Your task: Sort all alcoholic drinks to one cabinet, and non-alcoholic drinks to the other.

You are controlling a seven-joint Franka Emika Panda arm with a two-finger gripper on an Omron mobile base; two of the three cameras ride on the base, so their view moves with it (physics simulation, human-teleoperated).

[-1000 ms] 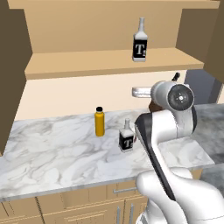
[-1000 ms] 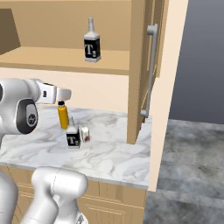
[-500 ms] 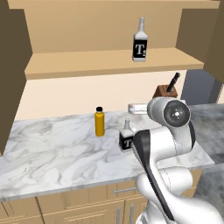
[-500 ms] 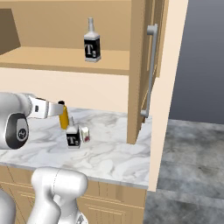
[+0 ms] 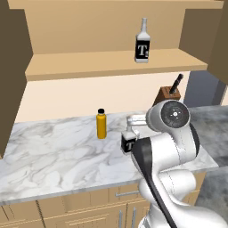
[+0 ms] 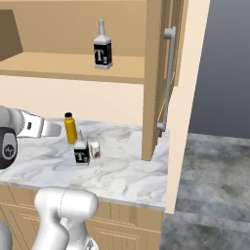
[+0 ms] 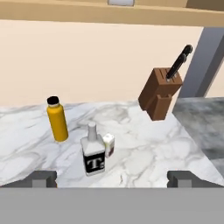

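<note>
Our hand (image 7: 112, 178) hangs wide open above the marble worktop (image 7: 144, 153), gripping nothing. Before it we see one "T" bottle (image 7: 93, 156) upright beside a small carton (image 7: 108, 145), the orange bottle (image 7: 57, 119) near it, and another "T" bottle (image 5: 142, 42) on the wide cabinet's shelf (image 5: 89, 64).

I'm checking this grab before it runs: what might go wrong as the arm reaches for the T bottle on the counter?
1. A small white carton stands right beside the T bottle; the open end effector may bump it.
2. The orange bottle stands close behind, so a wide approach might knock it over.
3. The T bottle's slim neck makes it likely to tip if pushed before the fingers close.
</note>
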